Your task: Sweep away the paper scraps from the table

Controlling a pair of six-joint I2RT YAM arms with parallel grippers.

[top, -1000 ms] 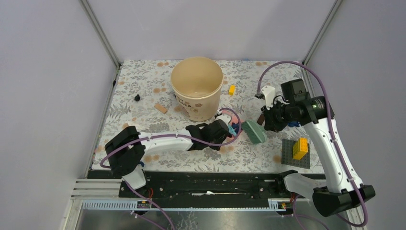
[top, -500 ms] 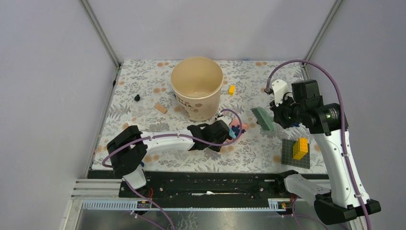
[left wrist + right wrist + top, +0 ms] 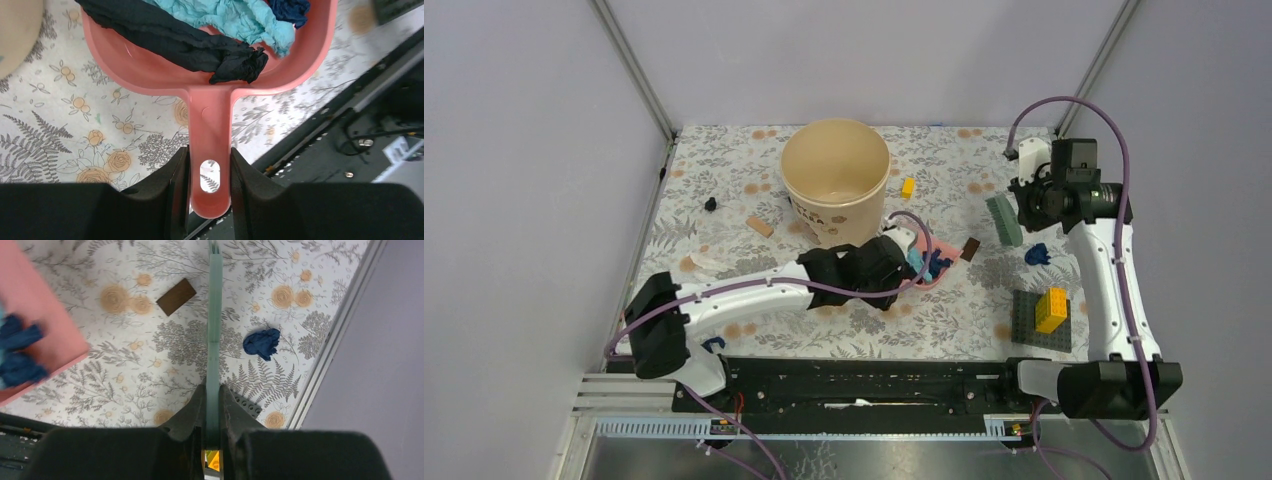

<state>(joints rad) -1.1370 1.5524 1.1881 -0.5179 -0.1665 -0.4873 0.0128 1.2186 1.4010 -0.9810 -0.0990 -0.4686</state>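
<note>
My left gripper [image 3: 210,176] is shut on the handle of the pink dustpan [image 3: 210,125], which sits low over the table [image 3: 724,170] in front of the bucket [image 3: 835,180]. The pan [image 3: 931,275] holds black [image 3: 175,37], light blue [image 3: 235,17] and dark blue paper scraps. My right gripper [image 3: 214,405] is shut on a green brush [image 3: 215,315], held up at the table's right side [image 3: 1003,220]. One dark blue scrap [image 3: 261,343] lies on the table under the brush, also in the top view [image 3: 1036,254]. A black scrap [image 3: 711,204] lies far left.
A small brown block [image 3: 969,248] lies between pan and brush. A tan block [image 3: 760,226] is left of the bucket, a yellow brick [image 3: 907,187] right of it. The dark grey baseplate [image 3: 1034,325] with a yellow brick [image 3: 1051,308] sits at the front right.
My right gripper has carried the brush to the right and toward the back, away from the dustpan. My left gripper has lifted the dustpan a little. The brown block now lies uncovered.
</note>
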